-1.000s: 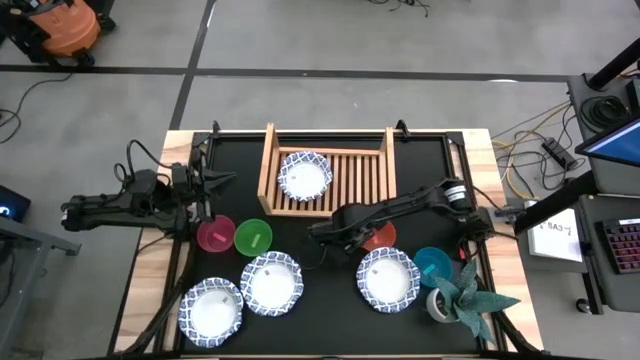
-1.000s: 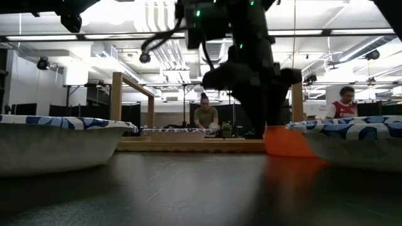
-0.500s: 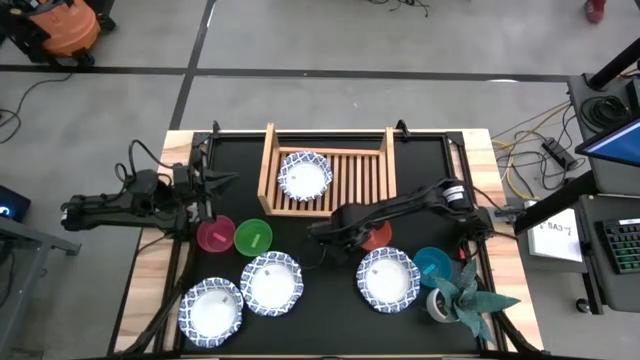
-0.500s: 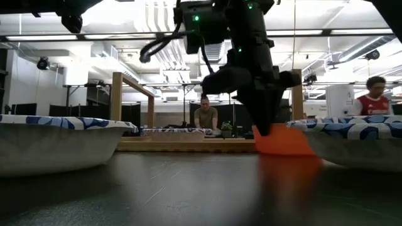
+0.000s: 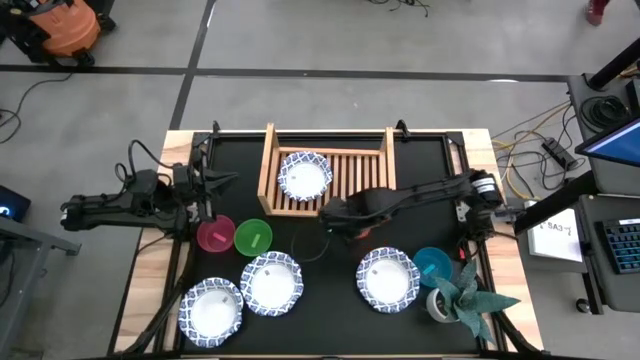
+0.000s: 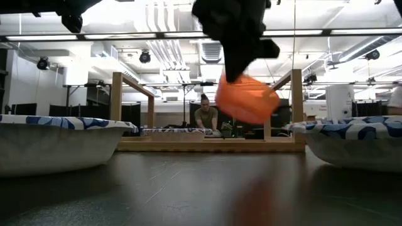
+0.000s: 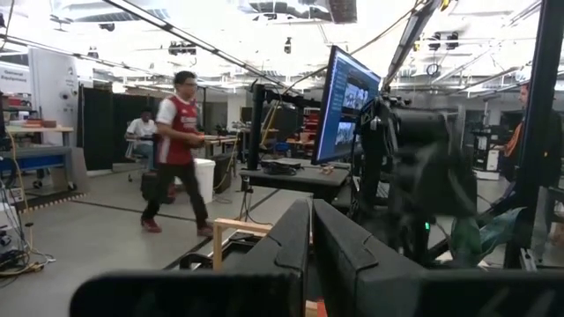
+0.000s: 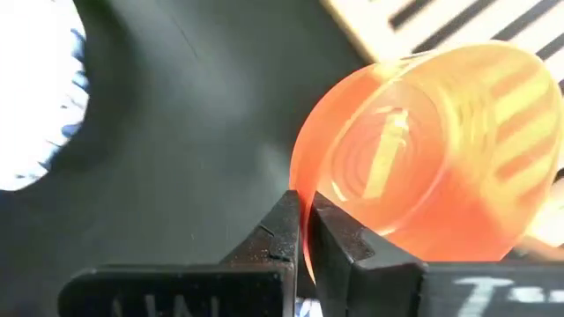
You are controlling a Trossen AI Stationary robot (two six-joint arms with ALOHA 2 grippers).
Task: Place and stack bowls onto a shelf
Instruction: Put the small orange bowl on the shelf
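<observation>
The red bowl hangs tilted in the air in front of the shelf, with my right gripper shut on it. In the high view that arm covers most of the bowl. One white blue-rimmed bowl sits on the shelf's slats. Three more white bowls rest on the black mat, along with the pink bowl, the green bowl and the teal bowl. My left gripper waits shut at the table's left edge, touching nothing. My right gripper pinches the red bowl's wall at its rim between its two fingers, one finger on each face of the wall. The fingers come steeply from above. The bowl hangs tipped below them, lifted clear of the mat.
A small pot with a spiky plant stands at the near right corner beside the teal bowl. The shelf's two side rails rise above its slats. Bare mat lies between the shelf and the near row of bowls. A person shows in the room behind.
My right gripper has risen and gone a little toward the shelf, tipping as it went. The red bowl, which stood on the mat, is now lifted clear and hangs tilted.
</observation>
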